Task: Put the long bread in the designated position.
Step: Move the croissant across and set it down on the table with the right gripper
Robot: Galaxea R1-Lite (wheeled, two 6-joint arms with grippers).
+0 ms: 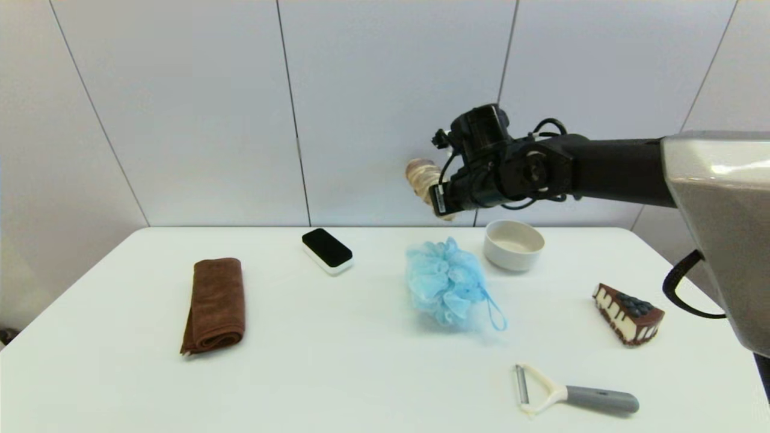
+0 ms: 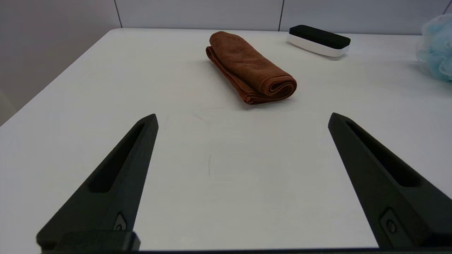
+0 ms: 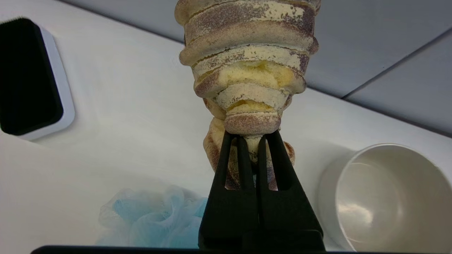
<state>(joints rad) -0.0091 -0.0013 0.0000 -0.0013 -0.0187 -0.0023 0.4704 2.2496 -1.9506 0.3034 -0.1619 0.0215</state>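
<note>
A white table [image 1: 361, 373] stands before grey wall panels. Below my raised right arm lie a fluffy blue mesh bath sponge [image 1: 445, 282] and a beige round bowl [image 1: 514, 243]. My right claw [image 3: 252, 135] pinches the ridged tan long bread [image 3: 247, 60] in the air above them. My left claw [image 2: 243, 118] gapes wide near the folded brown towel [image 2: 252, 68].

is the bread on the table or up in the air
Up in the air. The right claw is shut on the bread, holding it above the far table edge, over the bowl and blue puff.
</note>
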